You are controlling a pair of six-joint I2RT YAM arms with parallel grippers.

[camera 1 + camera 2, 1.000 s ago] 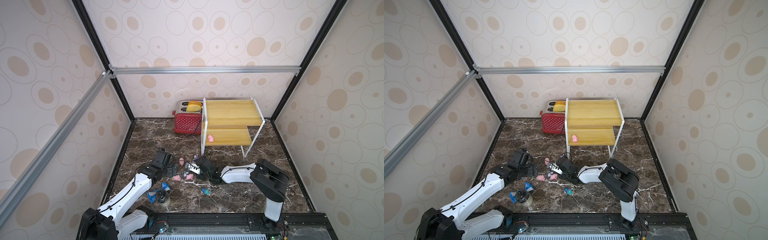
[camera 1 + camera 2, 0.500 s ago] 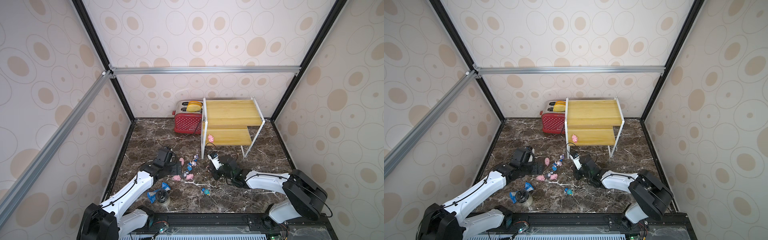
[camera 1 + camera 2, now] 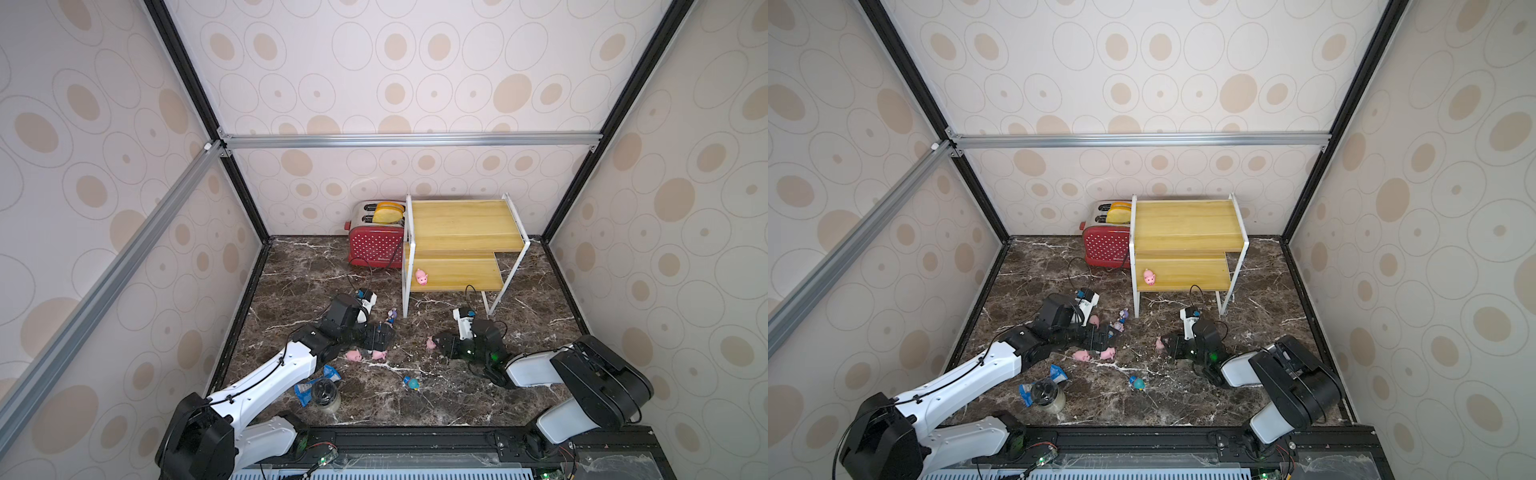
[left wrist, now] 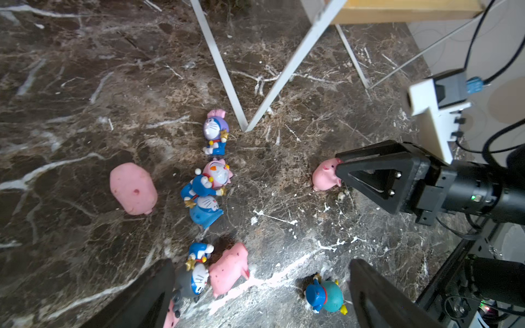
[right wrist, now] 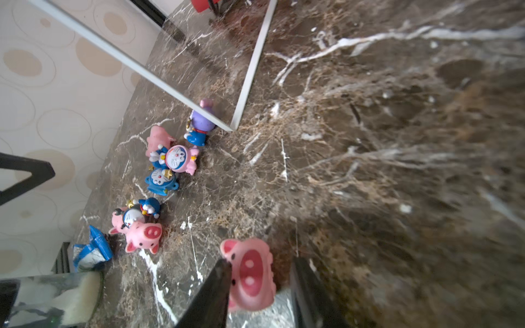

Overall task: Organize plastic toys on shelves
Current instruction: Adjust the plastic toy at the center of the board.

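**Bench during toy sorting.** The right gripper (image 5: 260, 262) is shown partly open about a pink pig (image 4: 325, 177), which rests on the bench near its middle, before the front edge of the shelves (image 3: 465, 224). One finger (image 5: 216, 284) touches the pig's flank and a gap is seen at the other side, so no firm hold is judged to be made. The left gripper (image 4: 261, 267) is spread wide and holds nothing. It hovers over the figurines (image 4: 216, 176) and loose pigs (image 4: 133, 188), which are gathered between the left edge and the shelves' front left leg. A shelved pig (image 3: 422, 276) is seen at the front left corner of the lower board (image 3: 457, 272).

The pigs are judged light, glossy and rounded, hence liable to slip from the jaws. A hold across the flanks, low on the body, is advised. Softness cannot be told.

A white brand word is carried on the red toaster (image 3: 376, 245) but is too small to be read. No writing is made out on the toys.
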